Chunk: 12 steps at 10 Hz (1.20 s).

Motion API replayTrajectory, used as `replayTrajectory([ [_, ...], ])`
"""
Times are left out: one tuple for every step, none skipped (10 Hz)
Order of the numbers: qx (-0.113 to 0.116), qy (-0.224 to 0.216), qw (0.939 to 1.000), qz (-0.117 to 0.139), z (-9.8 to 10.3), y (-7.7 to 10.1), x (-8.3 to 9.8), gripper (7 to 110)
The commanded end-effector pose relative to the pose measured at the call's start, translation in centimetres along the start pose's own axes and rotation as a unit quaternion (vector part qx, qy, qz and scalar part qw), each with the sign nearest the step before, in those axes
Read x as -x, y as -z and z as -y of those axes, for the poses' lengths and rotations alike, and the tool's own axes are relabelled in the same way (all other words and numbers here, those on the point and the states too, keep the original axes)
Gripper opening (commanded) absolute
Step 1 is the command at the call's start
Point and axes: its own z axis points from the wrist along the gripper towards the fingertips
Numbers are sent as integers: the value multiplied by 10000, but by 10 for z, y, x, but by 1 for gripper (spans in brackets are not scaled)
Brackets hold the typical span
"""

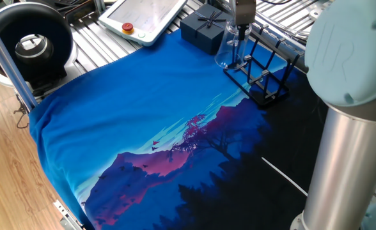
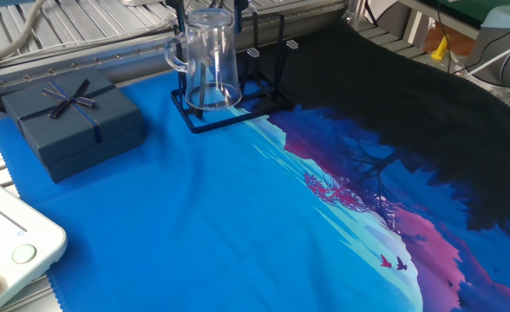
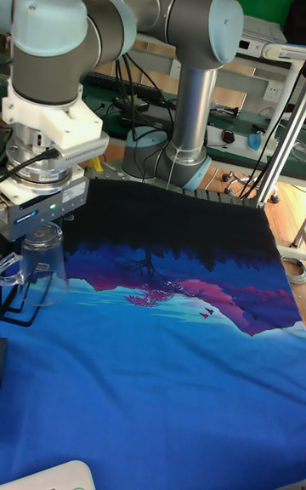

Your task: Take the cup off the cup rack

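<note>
The cup [image 2: 208, 62] is a clear glass mug with its looped handle pointing left toward the navy box. My gripper [image 2: 208, 12] is shut on its top, one black finger on each side. The mug hangs over the left end of the cup rack [image 2: 268, 80], a black frame of thin bars, with its lower rim just above the rack's base. From the opposite side the cup [image 1: 229, 50] shows below the gripper [image 1: 240, 30], at the far end of the cup rack [image 1: 263, 78]. The tall view shows the cup [image 3: 42, 267] under the gripper [image 3: 37, 233].
A dark navy box with a bow [image 2: 71, 117] sits left of the rack. A white pendant with a red button [image 1: 143, 18] lies beyond the cloth's edge. The blue and black printed cloth [image 1: 149, 121] covers the table. The arm's grey column [image 1: 344, 153] rises at the right.
</note>
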Motion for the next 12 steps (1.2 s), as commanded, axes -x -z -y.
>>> replayTrajectory([
  [-35,-23,10000,-26,-6,10,2,7],
  [-53,-44,10000,-60,-9,14,4,7],
  [-84,-83,9999,-123,-12,20,5,7],
  [-166,-123,9995,-223,-14,26,6,7],
  [-223,-166,9992,-303,-16,30,5,7],
  [-241,-188,9989,-348,-18,33,5,7],
  [-303,-201,9984,-424,-17,35,0,7],
  [-386,-216,9977,-513,-13,37,-5,7],
  [-431,-240,9972,-565,-12,39,-9,7],
  [-449,-287,9967,-618,-14,42,-12,7],
  [-502,-332,9957,-702,-14,46,-16,7],
  [-532,-379,9950,-756,-17,50,-18,7],
])
